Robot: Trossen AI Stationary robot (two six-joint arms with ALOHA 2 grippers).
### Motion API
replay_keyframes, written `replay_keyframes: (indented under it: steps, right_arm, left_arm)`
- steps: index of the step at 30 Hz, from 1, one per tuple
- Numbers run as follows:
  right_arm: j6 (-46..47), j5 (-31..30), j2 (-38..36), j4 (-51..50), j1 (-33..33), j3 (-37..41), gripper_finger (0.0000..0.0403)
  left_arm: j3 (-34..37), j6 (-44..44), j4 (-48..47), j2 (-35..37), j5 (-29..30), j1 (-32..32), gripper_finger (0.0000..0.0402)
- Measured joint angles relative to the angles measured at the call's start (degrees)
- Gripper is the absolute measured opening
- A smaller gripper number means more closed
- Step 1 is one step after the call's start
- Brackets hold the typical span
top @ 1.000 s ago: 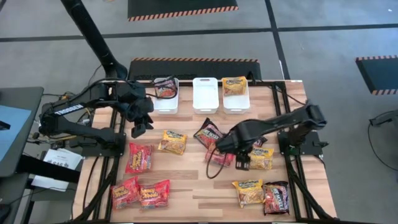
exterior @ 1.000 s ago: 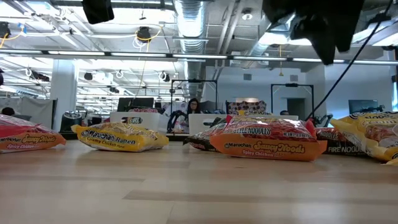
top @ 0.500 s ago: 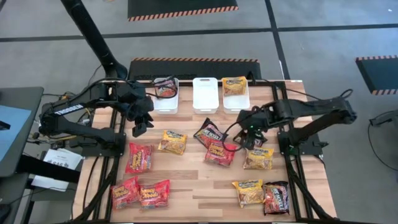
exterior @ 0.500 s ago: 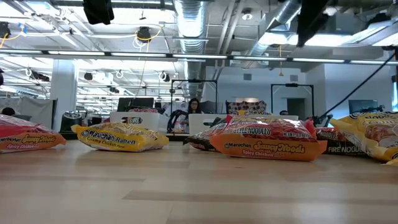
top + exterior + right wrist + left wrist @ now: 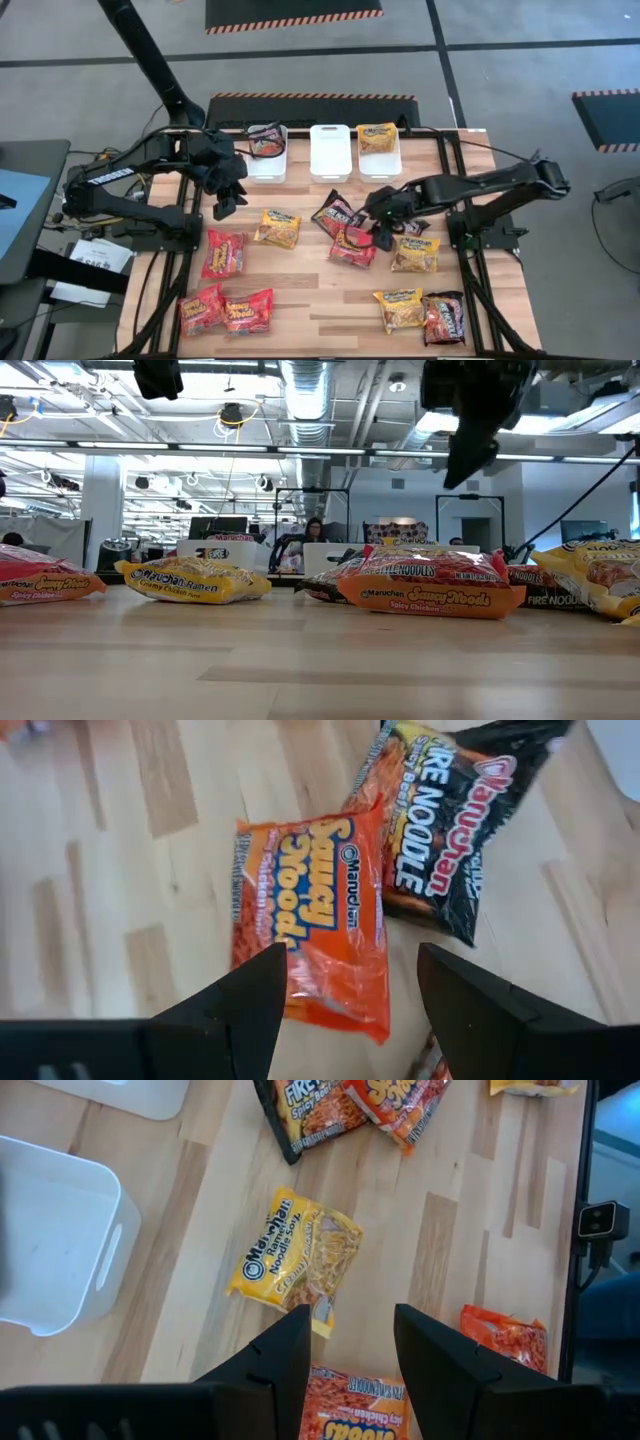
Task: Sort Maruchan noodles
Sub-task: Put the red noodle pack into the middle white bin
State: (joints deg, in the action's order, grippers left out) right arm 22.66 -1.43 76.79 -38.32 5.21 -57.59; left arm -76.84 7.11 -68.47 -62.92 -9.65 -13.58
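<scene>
Right end effector open, crinkly orange packet

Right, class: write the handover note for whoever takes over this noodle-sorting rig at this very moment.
Left tool: open, empty, hanging above the table's left side beside the left bin.
Right tool: open, empty, above the orange Saucy Noods packet and the black Fire Noodle packet at mid-table.
Done: one packet in the left bin, one yellow packet in the right bin; middle bin empty.
Left: about ten packets loose on the table, including the yellow creamy chicken packet ahead of the left tool.
</scene>
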Motion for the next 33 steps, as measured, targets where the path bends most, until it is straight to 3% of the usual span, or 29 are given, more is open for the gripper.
replay_keyframes:
  steps: [9, 28, 33]
  right_arm:
    - [-5.2, 2.2, 7.8, 3.9, -0.3, 0.0, 0.0249]
    - [-1.8, 8.0, 20.6, 4.8, -2.1, -0.1, 0.0248]
    - [-0.5, 10.8, 22.7, 5.8, -2.1, -0.2, 0.0225]
  left_arm:
    - [0.0, 0.0, 0.0, 0.0, 0.0, 0.0, 0.0132]
    - [0.0, 0.2, 0.0, 0.0, 0.0, 0.0, 0.0132]
    - [0.0, 0.2, 0.0, 0.0, 0.0, 0.0, 0.0132]
